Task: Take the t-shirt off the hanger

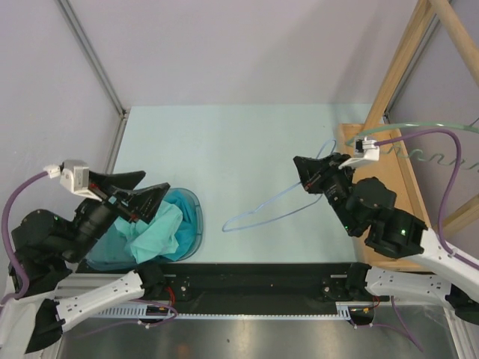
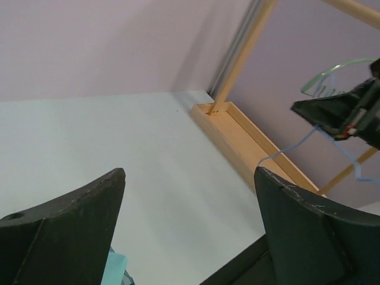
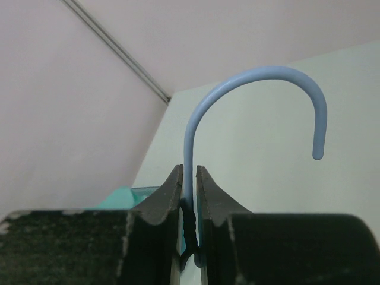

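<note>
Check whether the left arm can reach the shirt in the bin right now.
Probably yes: the left gripper hangs open over the shirt, which lies uncovered in the bin, with nothing between them.

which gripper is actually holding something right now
The right gripper: its jaws are shut on the neck of the blue hanger. The left gripper stands wide open above the teal t-shirt, gripping nothing.
</note>
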Robot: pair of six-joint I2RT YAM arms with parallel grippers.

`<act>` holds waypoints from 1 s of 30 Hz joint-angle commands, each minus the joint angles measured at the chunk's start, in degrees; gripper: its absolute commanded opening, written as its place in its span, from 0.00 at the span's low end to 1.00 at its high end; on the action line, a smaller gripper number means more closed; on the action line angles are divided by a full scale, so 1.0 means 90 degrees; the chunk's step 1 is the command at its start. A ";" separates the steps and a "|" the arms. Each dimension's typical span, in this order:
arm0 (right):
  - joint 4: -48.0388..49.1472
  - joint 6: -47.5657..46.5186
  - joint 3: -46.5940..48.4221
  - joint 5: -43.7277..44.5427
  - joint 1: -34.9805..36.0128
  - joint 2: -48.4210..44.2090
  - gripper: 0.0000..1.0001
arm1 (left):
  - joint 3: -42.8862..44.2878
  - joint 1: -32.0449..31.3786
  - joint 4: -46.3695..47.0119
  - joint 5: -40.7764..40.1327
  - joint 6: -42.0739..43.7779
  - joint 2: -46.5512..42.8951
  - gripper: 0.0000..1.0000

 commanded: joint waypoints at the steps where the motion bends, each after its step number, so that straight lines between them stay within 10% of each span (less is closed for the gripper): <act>1: -0.0511 -0.0243 0.0256 -0.0064 -0.0138 0.0543 0.00 | 0.1254 0.0029 -0.0357 0.0969 0.0549 0.1070 0.95; 9: -0.1206 -0.0410 0.0646 -0.0084 -0.0266 0.1510 0.00 | 0.1835 0.0029 -0.0907 0.2384 0.0832 0.1786 0.96; 30: -0.1148 -0.0410 0.0940 -0.0220 -0.0080 0.1745 0.00 | -0.0723 0.0029 0.0303 0.4436 0.0579 0.2235 1.00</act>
